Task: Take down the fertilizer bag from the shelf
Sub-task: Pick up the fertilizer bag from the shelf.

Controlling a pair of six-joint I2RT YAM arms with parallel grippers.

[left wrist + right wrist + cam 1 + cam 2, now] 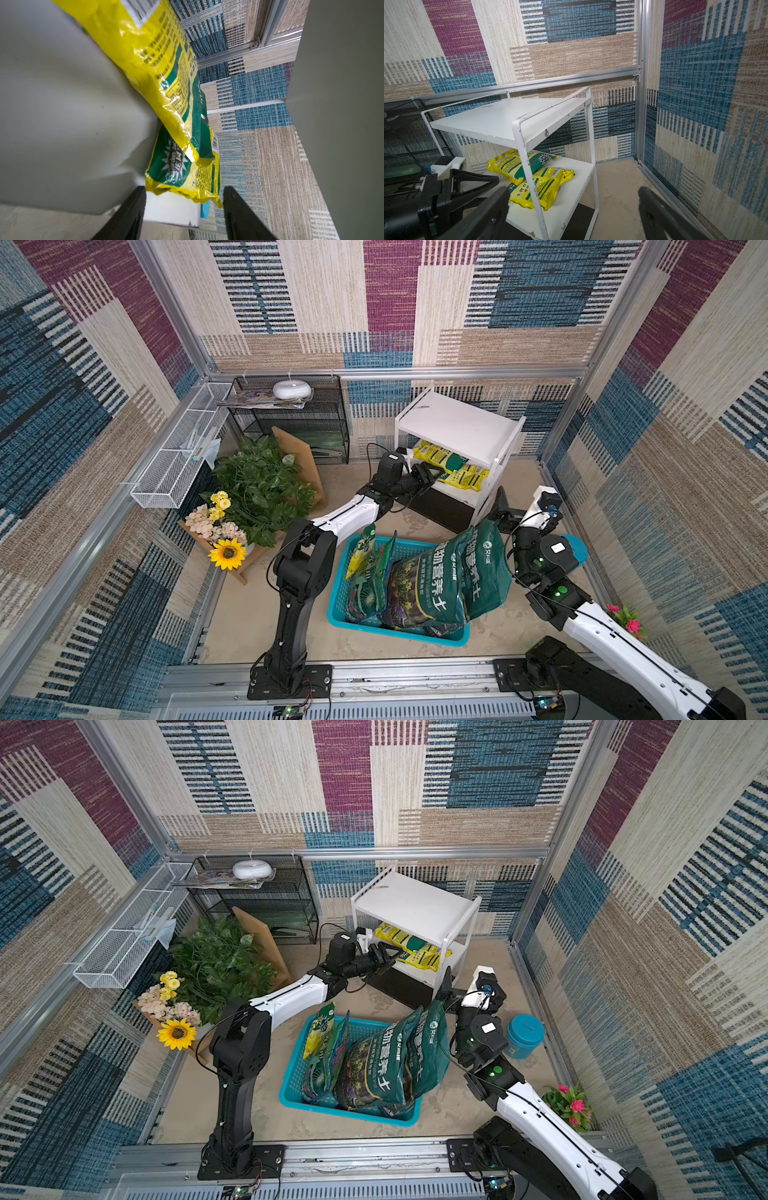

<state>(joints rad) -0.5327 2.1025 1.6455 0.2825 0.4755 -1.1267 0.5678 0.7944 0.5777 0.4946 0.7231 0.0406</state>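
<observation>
Forward — left arm [345, 512] outstretched, fingers [128, 216] at shelf [457, 423].

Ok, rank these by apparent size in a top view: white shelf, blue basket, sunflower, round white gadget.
1. white shelf and blue basket: they look alike, so unranked.
2. sunflower.
3. round white gadget, only slightly smaller.

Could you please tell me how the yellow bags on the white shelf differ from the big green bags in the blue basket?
The yellow bags are small and lie flat, one across the other, on the lower board of the shelf; the green bags are much larger and stand leaning in the basket, poking above its rim. Both are glossy printed plastic bags.
</observation>
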